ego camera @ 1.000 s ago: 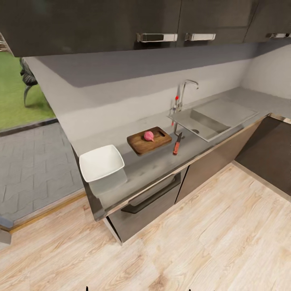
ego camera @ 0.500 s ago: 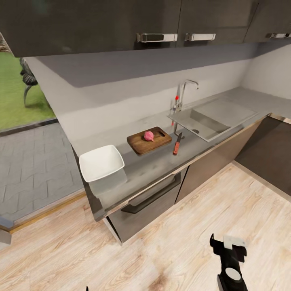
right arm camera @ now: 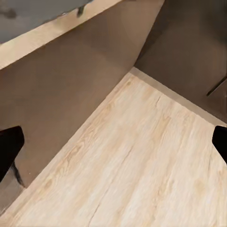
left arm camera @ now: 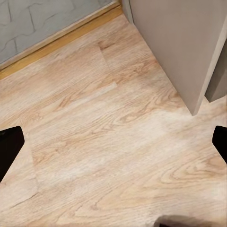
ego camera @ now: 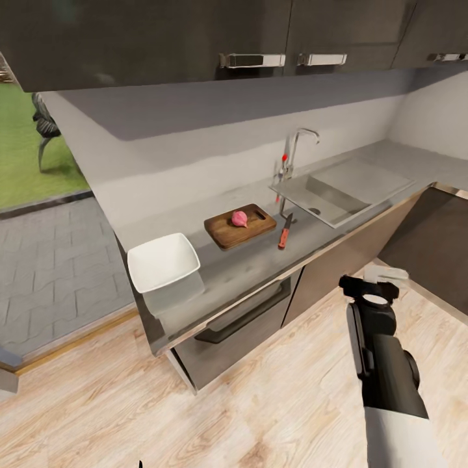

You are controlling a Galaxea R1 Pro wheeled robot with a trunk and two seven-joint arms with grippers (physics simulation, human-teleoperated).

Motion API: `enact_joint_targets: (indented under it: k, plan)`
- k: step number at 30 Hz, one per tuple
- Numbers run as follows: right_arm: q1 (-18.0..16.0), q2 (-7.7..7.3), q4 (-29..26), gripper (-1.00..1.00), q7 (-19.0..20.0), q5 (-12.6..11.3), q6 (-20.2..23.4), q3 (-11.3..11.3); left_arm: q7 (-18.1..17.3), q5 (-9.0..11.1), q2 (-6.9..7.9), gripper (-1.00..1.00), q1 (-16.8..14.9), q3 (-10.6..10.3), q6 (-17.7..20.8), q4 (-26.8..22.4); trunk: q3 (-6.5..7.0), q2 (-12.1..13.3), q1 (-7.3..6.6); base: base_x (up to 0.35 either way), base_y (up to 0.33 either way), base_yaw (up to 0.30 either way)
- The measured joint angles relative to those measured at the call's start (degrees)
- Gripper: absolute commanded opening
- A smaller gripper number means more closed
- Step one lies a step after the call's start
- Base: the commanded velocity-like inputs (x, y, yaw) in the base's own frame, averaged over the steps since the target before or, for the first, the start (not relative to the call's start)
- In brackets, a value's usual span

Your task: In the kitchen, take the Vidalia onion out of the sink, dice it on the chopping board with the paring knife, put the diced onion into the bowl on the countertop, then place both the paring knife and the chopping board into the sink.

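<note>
**Onion on the board, knife untouched as robot's arm reaches toward the counter**

The right gripper (ego camera: 372, 286) hangs over the wooden floor (ego camera: 292, 403) in front of the dark cabinets (ego camera: 338, 266), its fingers spread wide and holding nothing; in the right wrist view the two dark fingertips (right arm camera: 9, 146) sit at opposite edges with bare floor between them. The left gripper (left arm camera: 113, 142) is likewise splayed open and empty, pointed down at floorboards near a cabinet corner.

On the countertop (ego camera: 260, 266), the pink Vidalia onion (ego camera: 240, 218) rests whole on the chopping board (ego camera: 240, 226), so the first step looks done and the dicing not yet begun. The paring knife (ego camera: 285, 232) lies just beside the board, on the side toward the sink (ego camera: 331, 195), red handle toward the counter's front edge. The white bowl (ego camera: 162, 262) sits empty further along, well apart from the board. Still to come, by this reading: picking up the knife, cutting, filling the bowl, and moving knife and board into the basin.

A chrome tap (ego camera: 296, 153) stands behind the sink, and wall cupboards (ego camera: 195, 39) hang overhead. Nothing on the worktop blocks the knife, though the arm stands well short of it.
</note>
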Motion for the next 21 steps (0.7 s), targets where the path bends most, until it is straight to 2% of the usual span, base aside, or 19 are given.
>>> enact_joint_targets:
  k: [2,3,5,7,9,14,16,17,20,21]
  plan:
    - [-5.6,0.02,0.1,1.00,-0.4,0.1,4.1,2.4,0.0,0.0,-0.01,1.00,0.0,0.0,0.4,0.0,0.00,0.0,0.00,0.000,0.000,0.000]
    - [-11.2,0.27,1.5,1.00,-1.8,-0.2,7.9,6.2,-0.1,0.0,-0.02,1.00,0.0,0.0,1.2,0.0,0.01,0.0,0.01,0.000,0.000,0.000]
    - [-16.1,0.65,4.0,1.00,-2.8,0.0,9.2,8.6,-0.2,0.0,-0.02,1.00,0.0,0.0,1.6,0.0,0.00,0.0,0.00,0.000,0.000,0.000]
    - [-18.7,1.05,6.2,1.00,-3.3,0.0,9.7,9.5,-0.2,0.0,-0.02,1.00,0.0,0.0,1.7,0.0,-0.01,0.0,0.00,0.000,0.000,0.000]
    - [-22.8,1.86,9.9,1.00,-3.7,0.1,10.1,10.2,-0.2,0.0,-0.02,1.00,0.0,0.0,1.7,0.0,-0.01,0.0,0.00,0.000,0.000,0.000]
    - [-35.3,2.95,21.6,1.00,-4.0,0.0,10.5,10.8,-0.2,0.0,-0.03,1.00,0.0,0.0,1.8,0.0,0.00,0.0,0.00,0.000,0.000,0.000]
    - [-38.6,3.05,24.7,1.00,-4.1,-0.1,10.5,10.8,-0.2,0.0,-0.04,1.00,0.0,0.0,1.8,0.0,0.00,0.0,0.00,0.000,0.000,0.000]
    - [-41.3,3.12,27.4,1.00,-4.1,-0.1,10.5,10.8,-0.2,0.0,-0.06,1.00,0.0,0.0,1.8,0.0,0.00,0.0,0.00,0.000,0.000,0.000]
    - [-46.0,3.27,32.5,1.00,-4.1,-0.3,10.3,10.8,-0.2,0.0,-0.07,1.00,0.0,0.0,1.8,0.0,0.00,0.0,-0.01,0.000,0.000,0.000]
    - [-46.5,3.31,33.3,1.00,-4.1,-0.4,10.2,10.8,-0.2,0.0,-0.07,1.00,0.0,0.0,1.8,0.0,-0.01,0.0,0.00,0.000,0.000,0.000]
